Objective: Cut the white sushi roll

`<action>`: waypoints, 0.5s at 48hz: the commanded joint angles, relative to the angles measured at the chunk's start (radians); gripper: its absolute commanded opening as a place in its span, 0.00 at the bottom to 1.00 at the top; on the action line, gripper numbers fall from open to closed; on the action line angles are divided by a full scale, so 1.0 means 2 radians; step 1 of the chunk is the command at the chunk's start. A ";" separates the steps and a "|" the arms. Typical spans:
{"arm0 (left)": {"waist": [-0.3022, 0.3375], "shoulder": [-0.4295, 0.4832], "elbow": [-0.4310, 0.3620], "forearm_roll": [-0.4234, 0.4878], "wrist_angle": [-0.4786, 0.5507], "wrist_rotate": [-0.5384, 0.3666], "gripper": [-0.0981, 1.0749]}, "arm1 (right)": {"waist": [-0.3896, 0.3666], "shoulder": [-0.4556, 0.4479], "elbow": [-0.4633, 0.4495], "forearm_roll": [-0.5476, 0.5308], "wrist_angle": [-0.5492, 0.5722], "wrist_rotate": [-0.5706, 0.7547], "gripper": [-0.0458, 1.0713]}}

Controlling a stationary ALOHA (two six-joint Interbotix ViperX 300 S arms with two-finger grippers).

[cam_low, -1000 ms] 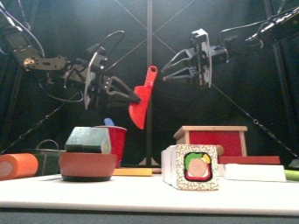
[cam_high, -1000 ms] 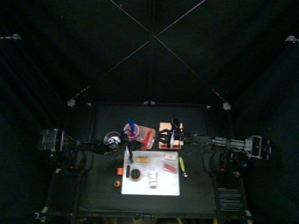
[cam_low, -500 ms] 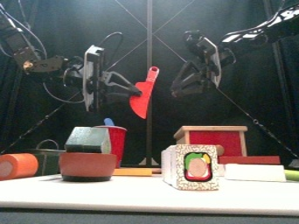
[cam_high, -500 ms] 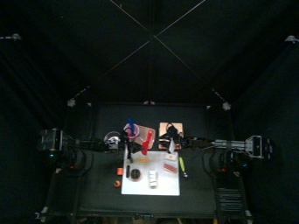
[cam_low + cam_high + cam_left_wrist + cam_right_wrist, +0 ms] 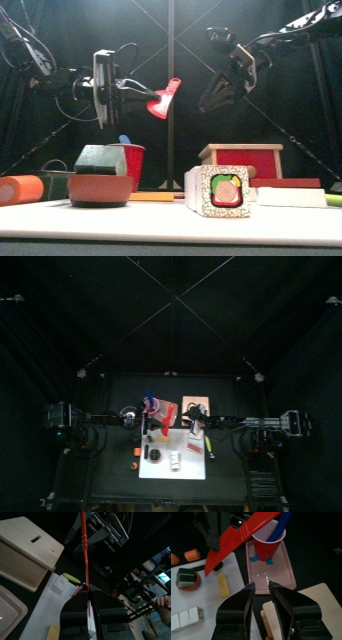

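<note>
Holding the red knife (image 5: 163, 98) clamped in the left gripper (image 5: 132, 90) mid-air; right gripper (image 5: 218, 93) gaping, empty. White sushi roll (image 5: 155, 455) waiting mid white board (image 5: 175, 469). Next: pass the knife to the right gripper.

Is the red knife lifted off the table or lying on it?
Lifted: the left gripper holds the red knife in the air.

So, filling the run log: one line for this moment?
left gripper: holds red knife aloft | right gripper: open, empty, beside knife | white sushi roll: uncut on board
</note>
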State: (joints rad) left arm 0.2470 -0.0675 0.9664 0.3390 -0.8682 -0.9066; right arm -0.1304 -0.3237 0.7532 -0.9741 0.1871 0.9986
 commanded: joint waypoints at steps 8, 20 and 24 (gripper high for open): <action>0.018 -0.008 -0.003 0.028 -0.005 -0.073 0.36 | 0.040 -0.011 -0.072 -0.105 0.050 -0.001 0.67; 0.024 -0.008 -0.004 0.073 -0.021 -0.170 0.36 | 0.056 0.008 -0.088 -0.206 0.100 0.000 0.67; 0.025 -0.008 -0.005 0.081 -0.030 -0.189 0.36 | 0.061 0.015 -0.088 -0.234 0.111 -0.001 0.69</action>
State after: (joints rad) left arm 0.2915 -0.0675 0.9695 0.4847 -0.9020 -1.2625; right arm -0.0169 -0.2930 0.6535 -1.3883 0.3881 0.9971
